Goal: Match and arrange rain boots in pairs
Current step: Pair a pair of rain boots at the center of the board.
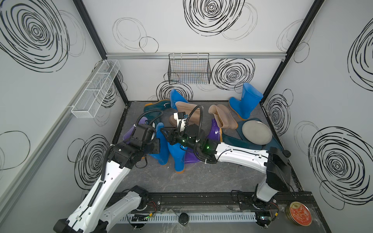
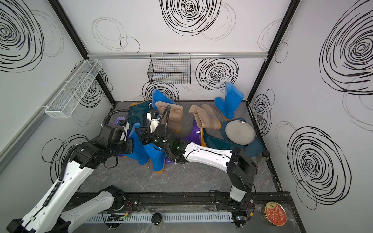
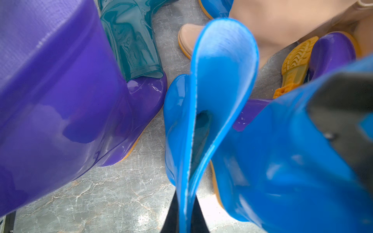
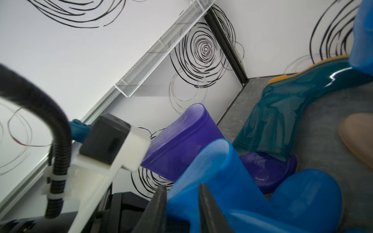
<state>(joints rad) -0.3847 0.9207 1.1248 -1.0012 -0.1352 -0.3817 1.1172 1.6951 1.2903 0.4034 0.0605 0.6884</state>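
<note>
Our left gripper [image 3: 186,213] is clamped on the flattened cuff of a glossy bright blue rubber boot [image 3: 222,70], mid-floor just beside a purple rubber boot [image 3: 60,80]. Our right gripper [image 4: 182,187] has its fingers apart, straddling the rim of a second blue boot [image 4: 232,177]. Bare grey marbled floor [image 1: 212,179] lies open towards the black front rail [image 1: 201,198].

Wide open along the lower middle of a top view: bare grey floor [image 1: 201,181]. Jammed in the middle: blue boot [image 1: 162,149], second blue boot [image 1: 178,159], purple boots [image 1: 215,134], left arm [image 1: 113,177] and right arm [image 1: 238,155] on top. Blocked at right by teal boot [image 1: 232,139] and plate [image 1: 256,132]. Thin bare strip between tan boot [image 2: 174,119] and other tan boot [image 2: 207,119].
</note>
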